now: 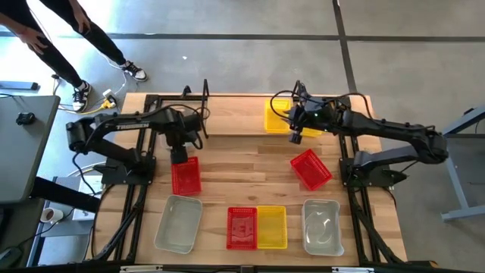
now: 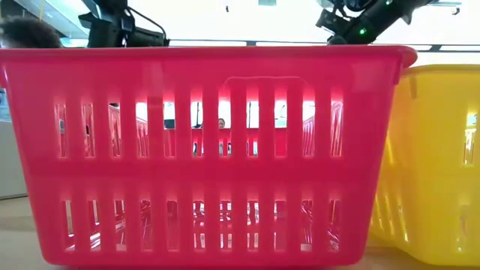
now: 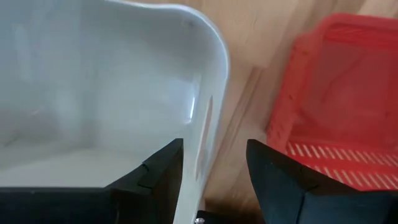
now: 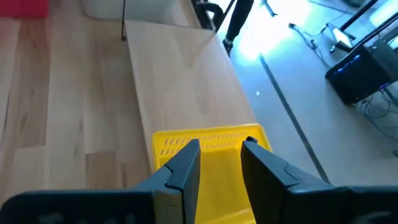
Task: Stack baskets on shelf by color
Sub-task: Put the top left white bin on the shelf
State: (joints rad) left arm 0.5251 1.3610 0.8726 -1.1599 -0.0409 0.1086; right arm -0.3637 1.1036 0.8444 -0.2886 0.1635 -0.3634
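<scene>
right gripper (image 1: 296, 135): at the near edge of the yellow basket on the shelf (image 1: 277, 117); fingers a narrow gap apart over its rim, no firm grip visible
left gripper (image 1: 179, 155): at the far end of the left red basket (image 1: 186, 178); fingers apart, holds nothing that I can see
left wrist view: wall of a clear basket (image 3: 93, 93) lines up with the finger gap; touching or not, can't tell
shelf (image 1: 227, 117): far edge of table, between the arms; only the one yellow basket on it, at its right end
left red basket: on the table in front of and left of the shelf's left end, long axis running far-to-near, directly toward the front from the left gripper
tilted red basket (image 1: 311, 168): near the right arm, long axis diagonal
front row: left clear basket (image 1: 179, 224), front red basket (image 1: 242, 227) touching front yellow basket (image 1: 272, 227), right clear basket (image 1: 321, 226)
key relation: left arm is nearer the left red basket; judged next pick is its short far wall
progress: early, judged; the other baskets not yet on the shelf
</scene>
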